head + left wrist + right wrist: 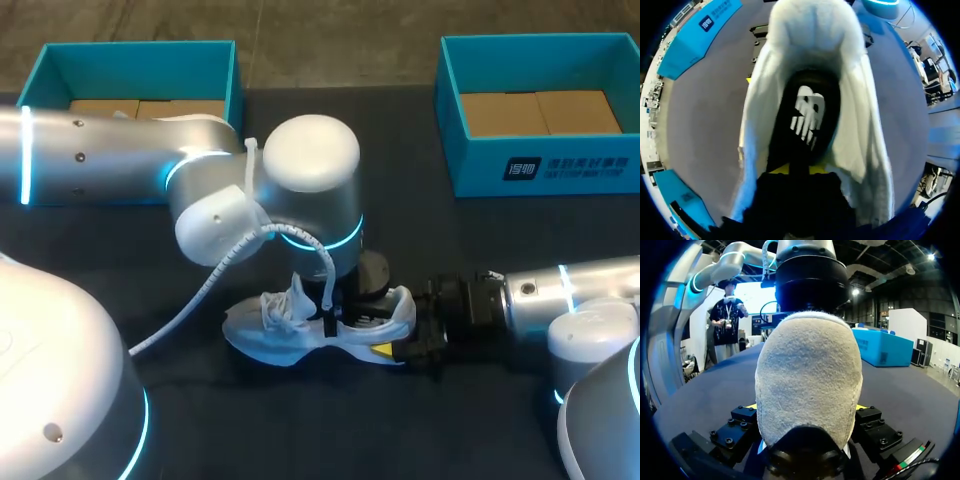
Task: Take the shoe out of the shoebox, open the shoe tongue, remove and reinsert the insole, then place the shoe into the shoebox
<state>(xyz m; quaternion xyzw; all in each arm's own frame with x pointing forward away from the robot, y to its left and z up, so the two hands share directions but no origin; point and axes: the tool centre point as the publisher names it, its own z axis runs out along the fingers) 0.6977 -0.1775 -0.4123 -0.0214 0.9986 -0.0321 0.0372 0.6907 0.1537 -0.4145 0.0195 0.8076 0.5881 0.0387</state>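
The right claw (805, 407) is clamped on the heel of the white sneaker (810, 370), a yellow tip showing at each side of the heel cup. In the head view this claw (410, 340) comes in low from the right and meets the back of the sneaker (300, 330). The sneaker rests on the dark counter (450, 250) near the middle, toe pointing towards the left arm's side, its laces (285, 305) loose.

The left claw (340, 305) hangs straight down over the shoe's opening. From its own wrist view, the left claw (797, 172) sits at the mouth of the sneaker (860, 125). Its fingers are nearly together; whether they are still moving I cannot tell. Ahead of it lies the dark insole (807, 115) with a white print.

Two blue shoeboxes stand at the far edge, well apart from the sneaker: the left shoebox (140, 50) and the right shoebox (540, 165).
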